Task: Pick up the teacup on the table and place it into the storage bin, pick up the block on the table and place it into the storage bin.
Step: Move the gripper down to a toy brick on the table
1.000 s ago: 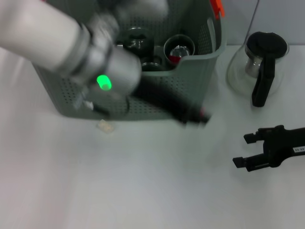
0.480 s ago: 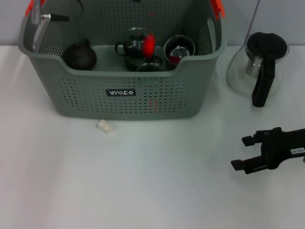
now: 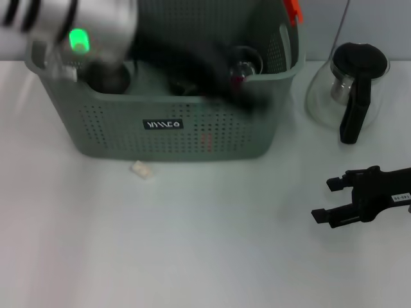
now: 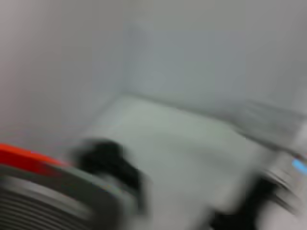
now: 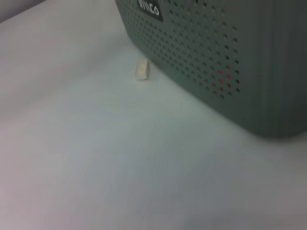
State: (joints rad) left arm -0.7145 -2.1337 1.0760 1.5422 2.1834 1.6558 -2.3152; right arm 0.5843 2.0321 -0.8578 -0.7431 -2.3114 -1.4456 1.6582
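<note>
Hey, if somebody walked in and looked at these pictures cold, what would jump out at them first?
Most striking is the left arm, a grey blur with a green light, sweeping across the top of the grey storage bin at the back of the table. To the bin's right stands a glass carafe with a black handle, and nearer, the black right gripper hangs open above the table. A small pale block lies just in front of the bin.

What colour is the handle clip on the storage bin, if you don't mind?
Orange handle clip on the grey storage bin; the head view shows it best.
</note>
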